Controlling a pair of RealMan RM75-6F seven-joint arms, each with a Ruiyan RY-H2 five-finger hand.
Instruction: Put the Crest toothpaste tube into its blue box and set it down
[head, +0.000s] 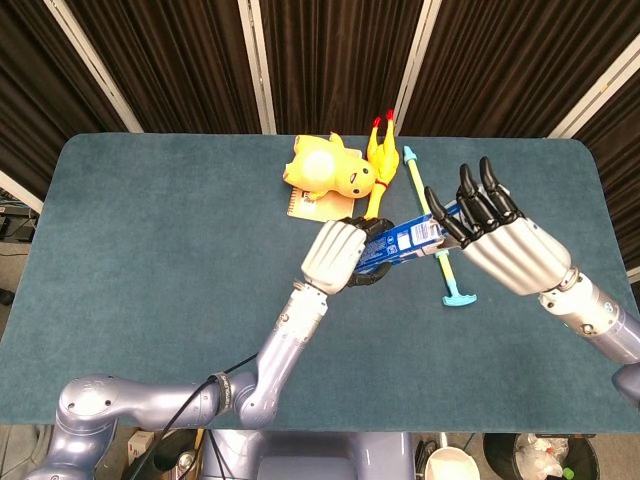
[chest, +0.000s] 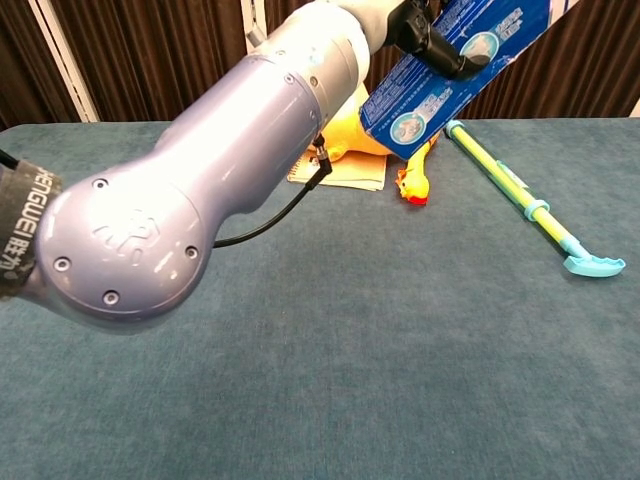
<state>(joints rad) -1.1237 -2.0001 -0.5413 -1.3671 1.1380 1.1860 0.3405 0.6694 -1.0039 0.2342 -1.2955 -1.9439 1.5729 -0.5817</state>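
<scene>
My left hand grips the blue Crest box around its lower left half and holds it tilted above the table. In the chest view the box slants up to the right, with the left hand's dark fingers wrapped round it. My right hand is at the box's upper right end with its fingers straight and apart, holding nothing. The toothpaste tube does not show outside the box, and whether it is inside is hidden.
A yellow plush toy, a rubber chicken and a notebook lie at the back middle. A long green and yellow stick with a blue end lies under the box, to the right. My left arm fills the chest view's left.
</scene>
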